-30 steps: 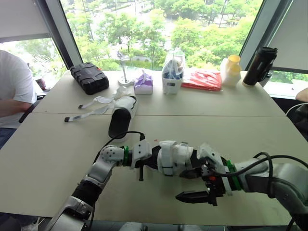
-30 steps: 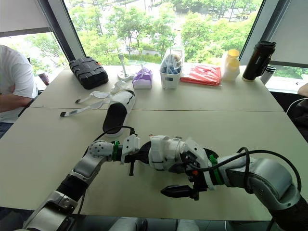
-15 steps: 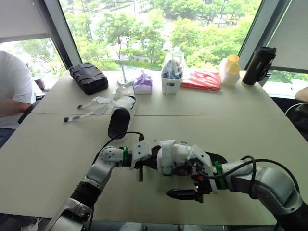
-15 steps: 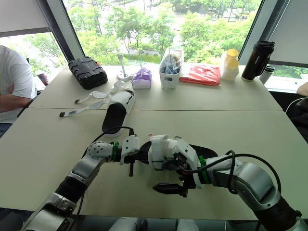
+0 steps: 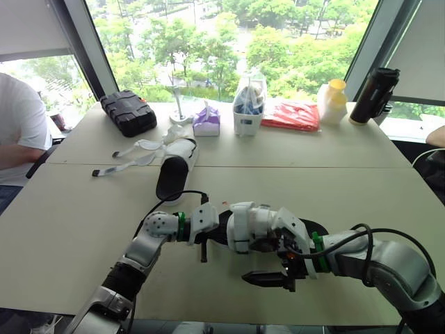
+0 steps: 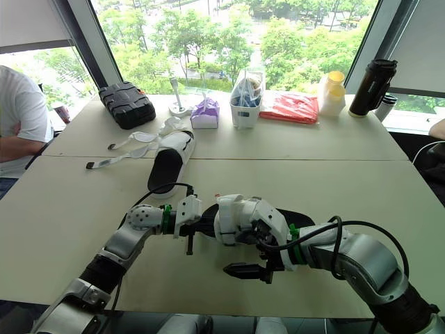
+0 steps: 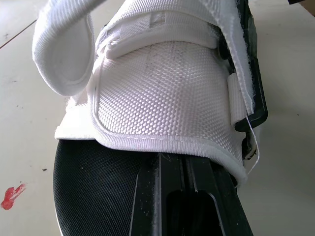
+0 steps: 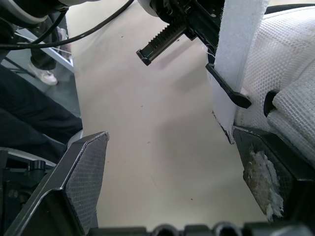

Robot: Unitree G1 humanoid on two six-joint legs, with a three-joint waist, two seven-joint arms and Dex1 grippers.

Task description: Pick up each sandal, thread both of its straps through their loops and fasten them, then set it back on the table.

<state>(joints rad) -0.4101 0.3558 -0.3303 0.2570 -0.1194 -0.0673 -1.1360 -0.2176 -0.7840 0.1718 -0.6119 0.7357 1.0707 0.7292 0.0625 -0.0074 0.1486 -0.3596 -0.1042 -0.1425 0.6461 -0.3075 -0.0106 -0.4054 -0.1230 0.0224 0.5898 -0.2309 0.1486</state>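
Left fingers [image 7: 172, 196] clamp the white sandal [image 5: 254, 226] on the table [image 5: 83, 223], nearer than the unfastened second sandal [image 5: 174, 170]. Right fingers [image 8: 81, 172] gape empty beside its loose strap [image 8: 236, 44]; best to pinch the strap tip, then feed it straight through the black loop [image 8: 229, 91].

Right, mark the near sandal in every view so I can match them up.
Left eye: near sandal, low centre, over the table's front half.
Right eye: low centre too, slightly further left.
Left wrist: white mesh upper, close up, black insole beneath.
Right wrist: mesh upper and strap beside one finger of the open right hand.
Shared landmark: the beige table.
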